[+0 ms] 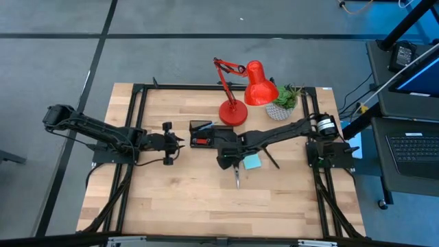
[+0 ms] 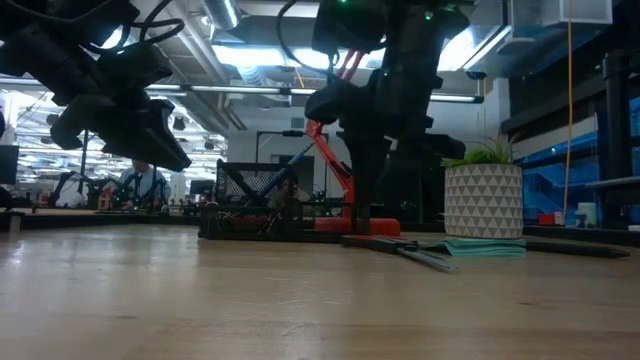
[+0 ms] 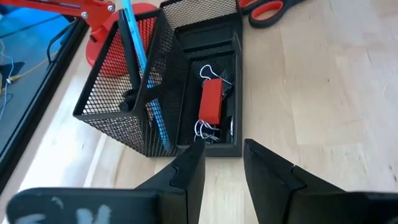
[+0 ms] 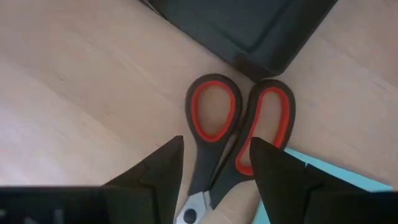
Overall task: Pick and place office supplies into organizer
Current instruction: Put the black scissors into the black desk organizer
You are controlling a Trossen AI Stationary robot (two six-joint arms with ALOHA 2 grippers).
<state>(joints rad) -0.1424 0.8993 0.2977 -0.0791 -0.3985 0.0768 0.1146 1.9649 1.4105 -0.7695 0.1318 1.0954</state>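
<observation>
Desk (image 1: 178,206) of pale wood carries everything, with a dark frame around it. Two dark arms reach in from either side toward the middle. Behind them stand a red lamp (image 1: 248,92) and a potted plant (image 1: 282,104) in a patterned white pot, both near the far edge.

The organizer (image 3: 180,93), a black mesh tray with compartments, sits just in front of the lamp base. Its taller mesh section holds a light-blue pen (image 3: 140,59) and a black pen leaning upright; its low compartment holds a small red block (image 3: 211,101) among wire clips.

The left gripper (image 3: 222,163) hovers just beside the organizer's near end, jaws parted and holding nothing. The right gripper (image 4: 214,165) hangs directly over the red-handled scissors (image 4: 236,124), jaws about half open above the handles, not closed on them. The scissors lie flat on the desk beside the organizer, partly overlapping a cyan sticky-note pad (image 1: 252,162). A thin black pen (image 1: 271,159) lies just beside that pad.
</observation>
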